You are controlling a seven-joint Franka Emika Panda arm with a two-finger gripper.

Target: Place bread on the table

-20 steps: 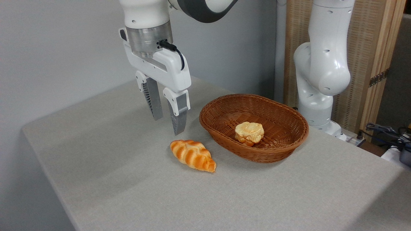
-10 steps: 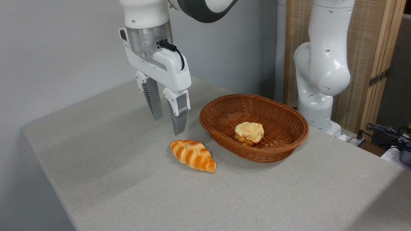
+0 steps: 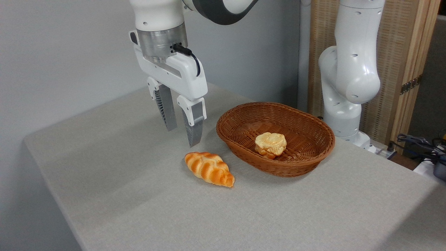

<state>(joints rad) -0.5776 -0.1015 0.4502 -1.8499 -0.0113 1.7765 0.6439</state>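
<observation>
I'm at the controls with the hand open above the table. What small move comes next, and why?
Probably shift the hand to the right until it is over the bun. The bun lies inside the basket, while the open, empty hand hangs above the table near the braided loaf, which is already on the table.

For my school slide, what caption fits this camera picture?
Open gripper hangs above table; bun in basket.

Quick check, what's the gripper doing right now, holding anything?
Gripper: open and empty, hanging above the table left of the basket; the bread sits in the basket.
</observation>
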